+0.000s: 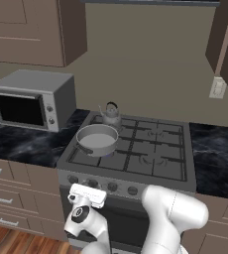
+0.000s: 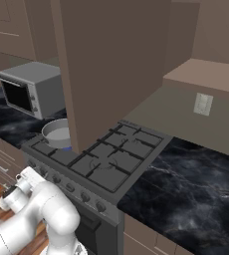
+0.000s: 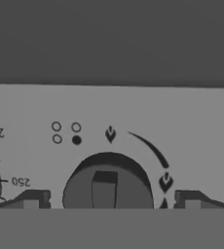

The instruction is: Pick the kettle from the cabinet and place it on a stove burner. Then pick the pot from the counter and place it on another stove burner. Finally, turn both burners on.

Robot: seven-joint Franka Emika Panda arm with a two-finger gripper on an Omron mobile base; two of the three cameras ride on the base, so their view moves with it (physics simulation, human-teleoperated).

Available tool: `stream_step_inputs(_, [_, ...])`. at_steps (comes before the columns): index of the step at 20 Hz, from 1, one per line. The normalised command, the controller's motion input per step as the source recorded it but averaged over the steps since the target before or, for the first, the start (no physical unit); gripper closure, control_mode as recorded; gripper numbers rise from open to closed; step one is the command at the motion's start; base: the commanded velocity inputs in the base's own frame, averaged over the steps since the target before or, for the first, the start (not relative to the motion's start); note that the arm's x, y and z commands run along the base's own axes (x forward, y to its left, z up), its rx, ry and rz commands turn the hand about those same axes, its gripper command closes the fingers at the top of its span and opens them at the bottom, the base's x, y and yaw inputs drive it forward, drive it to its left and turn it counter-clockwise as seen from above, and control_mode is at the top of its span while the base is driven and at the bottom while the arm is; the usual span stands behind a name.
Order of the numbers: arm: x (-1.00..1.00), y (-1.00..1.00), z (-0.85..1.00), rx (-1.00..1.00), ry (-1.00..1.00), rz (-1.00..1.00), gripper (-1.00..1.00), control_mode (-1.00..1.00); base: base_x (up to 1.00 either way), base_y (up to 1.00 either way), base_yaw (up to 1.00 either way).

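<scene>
your gripper [image 3: 109, 203] was spread wide and holding nothing, its tips either side of a knob [image 3: 107, 187] on the range's front panel [image 3: 133, 112]. the knob lay dead ahead, centred between the tips, its grip bar standing across the gap. the pot [image 1: 97, 140] sat on the front left burner, the kettle [image 1: 111, 115] on the back left burner just behind it.
</scene>
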Motion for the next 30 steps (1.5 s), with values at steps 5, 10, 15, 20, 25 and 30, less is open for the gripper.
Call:
stream_step_inputs(5, [0.23, 0.0, -0.03, 0.04, -0.01, 0.04, -1.0, -1.0, 0.0, 0.0, 0.0])
stream_step_inputs(10, [0.19, 0.0, -0.06, 0.02, 0.0, 0.04, 1.0, -1.0, 0.0, 0.0, 0.0])
stream_step_inputs(15, [0.04, 0.0, 0.0, 0.01, 0.0, 0.02, 1.0, -1.0, 0.0, 0.0, 0.0])
stream_step_inputs(20, [0.0, 0.0, 0.0, -0.01, 0.0, 0.0, 1.0, -1.0, 0.0, 0.0, 0.0])
stream_step_inputs(25, [0.0, 0.0, 0.01, -0.13, 0.0, 0.0, 1.0, -1.0, 0.0, 0.0, 0.0])
stream_step_inputs(30, [0.0, 0.0, 0.02, -0.23, 0.0, -0.01, 1.0, -1.0, 0.0, 0.0, 0.0])
